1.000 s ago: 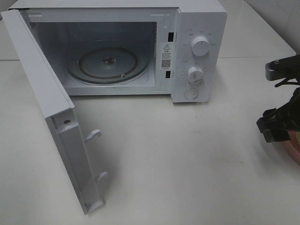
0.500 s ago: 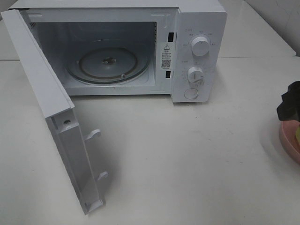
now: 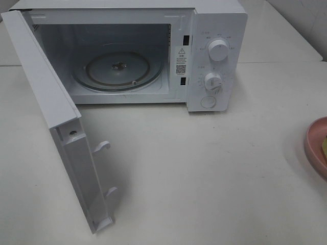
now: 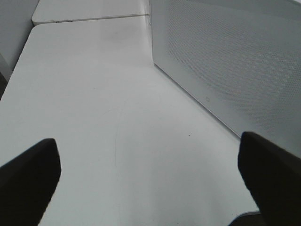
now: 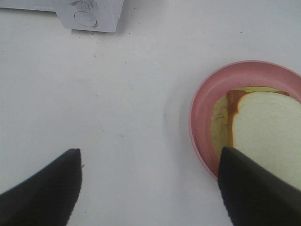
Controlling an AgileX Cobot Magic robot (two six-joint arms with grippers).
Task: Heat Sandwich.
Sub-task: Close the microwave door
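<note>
The sandwich (image 5: 268, 127), white bread with a tan crust and green lettuce, lies on a round pink plate (image 5: 200, 122). In the exterior view only the plate's left edge (image 3: 314, 145) shows, at the far right of the table. The white microwave (image 3: 214, 51) stands at the back with its door (image 3: 56, 117) swung open to the left and its glass turntable (image 3: 117, 69) bare. My right gripper (image 5: 150, 188) is open and empty, above the table beside the plate. My left gripper (image 4: 150, 179) is open and empty, next to the door's outer face (image 4: 235, 61). Neither gripper shows in the exterior view.
The white table (image 3: 204, 178) stretches in front of the microwave. The open door juts out toward the front left. The microwave's knobs (image 3: 218, 50) and round button (image 3: 208, 101) are on its right panel. A table seam (image 4: 89, 19) runs behind the left gripper.
My right arm has pulled out of the exterior view to the right. The pink plate's edge, which the arm partly covered, now shows uncovered.
</note>
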